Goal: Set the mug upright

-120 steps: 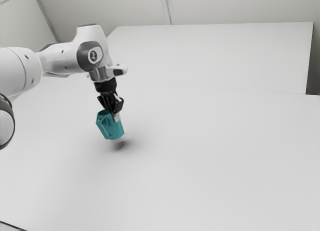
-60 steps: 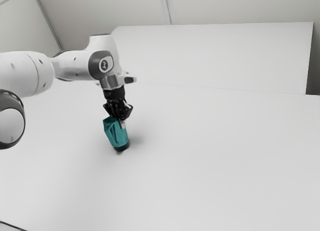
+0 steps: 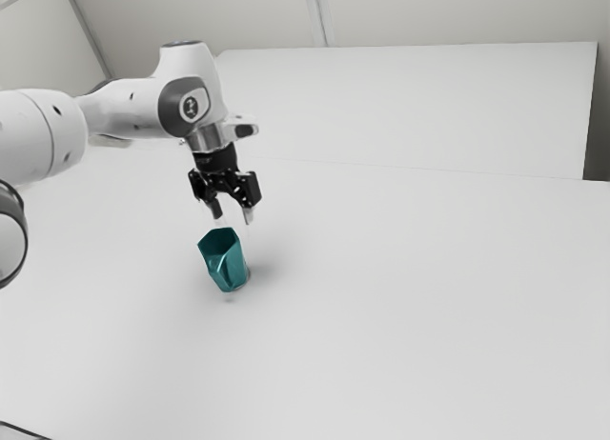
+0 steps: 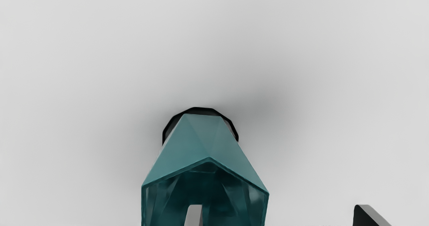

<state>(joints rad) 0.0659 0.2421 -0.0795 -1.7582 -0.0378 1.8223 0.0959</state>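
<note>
In the exterior view my gripper (image 3: 233,214) hangs open just above the teal faceted mug (image 3: 225,260), its fingers spread and clear of the rim. The mug leans, its open mouth facing up and toward the exterior view's left, its base near the table. In the wrist view the teal mug (image 4: 204,135) shows its dark hollow mouth and, beyond it, part of a black base. My gripper (image 4: 277,211) has its two tips wide apart there, one in front of the mug's mouth, the other out beside the mug, over bare table.
The white table (image 3: 410,307) spreads around the mug, with a soft shadow beside it. A large pale panel (image 3: 410,107) stands behind the table in the exterior view.
The gripper has opened and risen off the mug since half a second ago. Before that, arm and mug came down toward the table and slightly to the exterior view's right.
</note>
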